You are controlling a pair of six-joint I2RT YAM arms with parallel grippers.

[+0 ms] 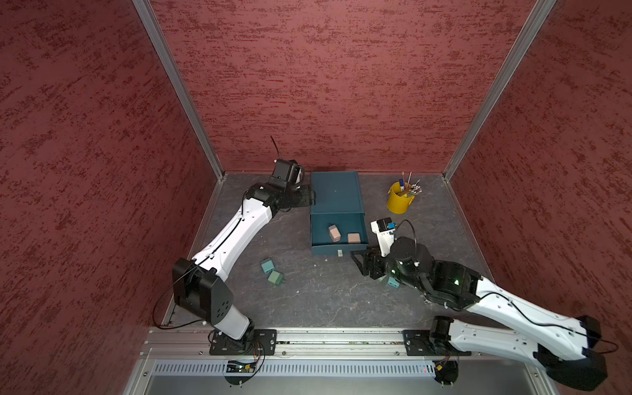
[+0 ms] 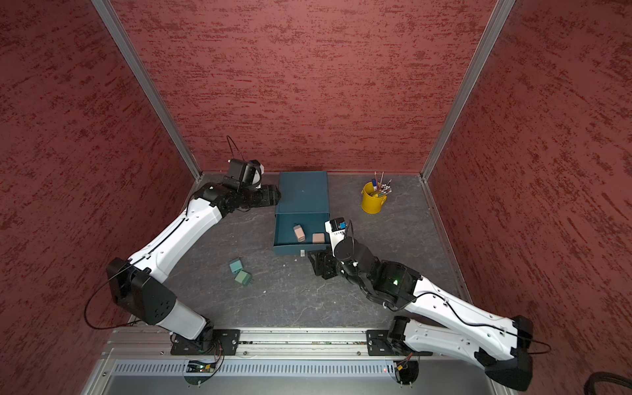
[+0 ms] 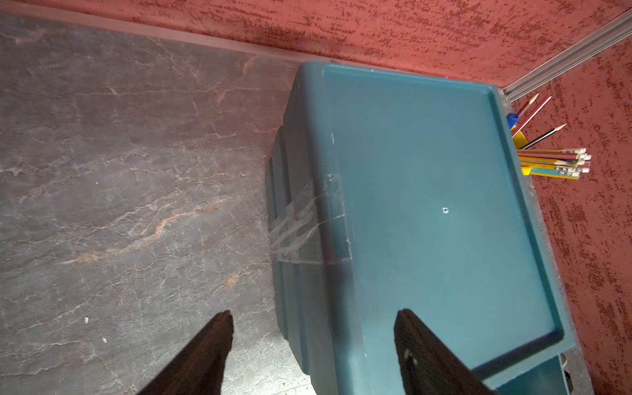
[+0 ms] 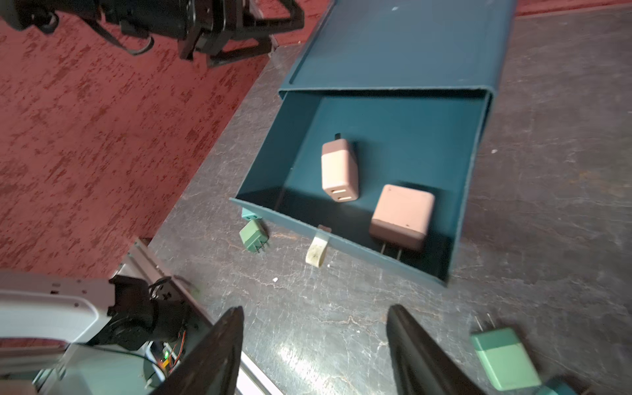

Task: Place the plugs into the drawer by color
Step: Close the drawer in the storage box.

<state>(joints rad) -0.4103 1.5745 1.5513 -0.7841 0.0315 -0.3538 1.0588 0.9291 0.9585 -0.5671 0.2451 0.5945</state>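
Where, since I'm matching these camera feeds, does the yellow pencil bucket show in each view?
In a top view: yellow bucket, right of the teal chest, toward the rear.
In a top view: same spot, right of the chest.
Left wrist: only a yellow sliver and pencils past the chest's far edge.
Right wrist: not in it.
Shared landmark: the chest's flat top.

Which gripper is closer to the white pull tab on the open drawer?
Right. The right gripper hovers open just in front of the pull tab; the left gripper is open beside the chest, farther back.
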